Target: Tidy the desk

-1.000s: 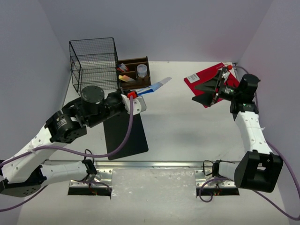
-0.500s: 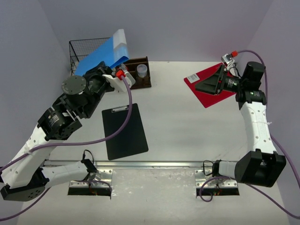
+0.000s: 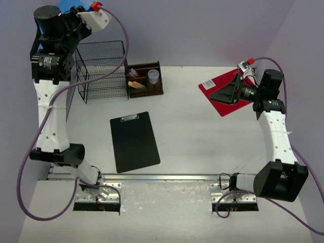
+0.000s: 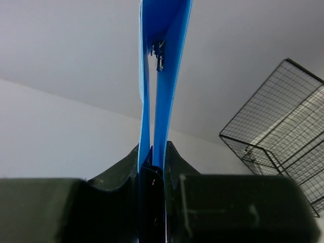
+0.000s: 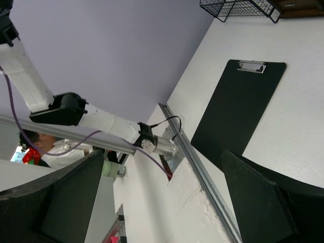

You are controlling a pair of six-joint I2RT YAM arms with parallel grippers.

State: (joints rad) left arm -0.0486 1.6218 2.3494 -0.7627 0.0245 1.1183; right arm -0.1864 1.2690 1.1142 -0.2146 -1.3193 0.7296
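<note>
The desk (image 3: 192, 136) spreads from its silver rail (image 3: 167, 177) to the far wall, with the black clipboard (image 3: 134, 142) lying flat nearest the arms. Farther right, the right gripper (image 3: 224, 93) hovers with jaws wide apart over the red folder (image 3: 226, 108); a shallow scoop at something so flat could shove it toward the desk's edge. Farthest back, beyond the wooden organizer (image 3: 145, 79) and wire basket (image 3: 101, 71), the left gripper (image 4: 152, 169) pinches a blue folder (image 4: 164, 61) by one thin edge high up, so it might slip, splay open, or snag the basket's rim.
</note>
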